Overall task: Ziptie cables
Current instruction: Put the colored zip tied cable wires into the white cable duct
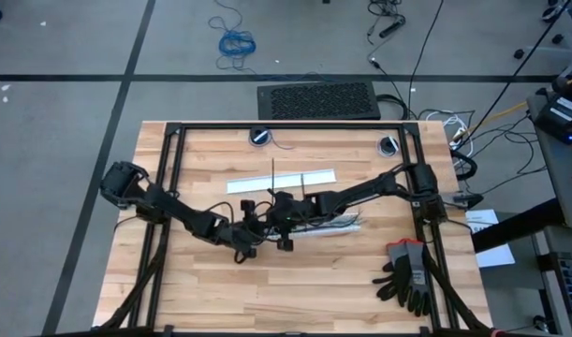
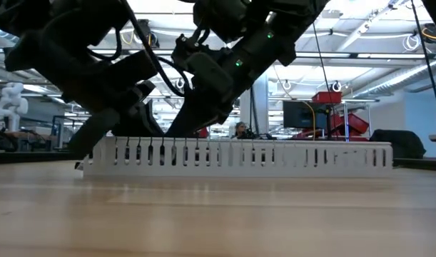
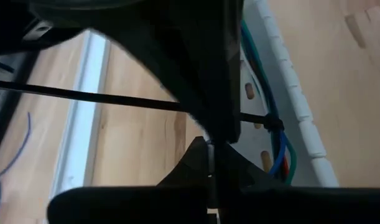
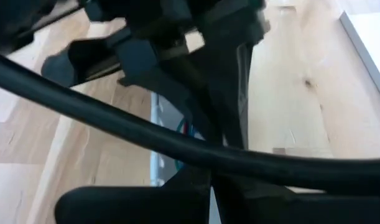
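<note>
1. The wooden table (image 1: 295, 290) carries everything; both arms meet over its middle.
2. The left gripper (image 1: 251, 223) comes in from the left edge and sits just left of the table's centre, clenched. In its wrist view a ziptie (image 3: 102, 98) runs straight across in front of its fingers (image 3: 209, 163); whether they pinch it I cannot tell.
3. The right gripper (image 1: 284, 217) reaches from the right edge and sits touching or just beside the left one, also clenched; what it grips, if anything, is hidden.
4. A white slotted strip (image 2: 239, 157) lies in the middle of the table under both grippers.
5. A pair of gloves (image 1: 407, 273) lies near the front right corner.
6. The cables (image 3: 277, 155), blue, green and red, lie along the slotted strip, with the ziptie's head against them.
</note>
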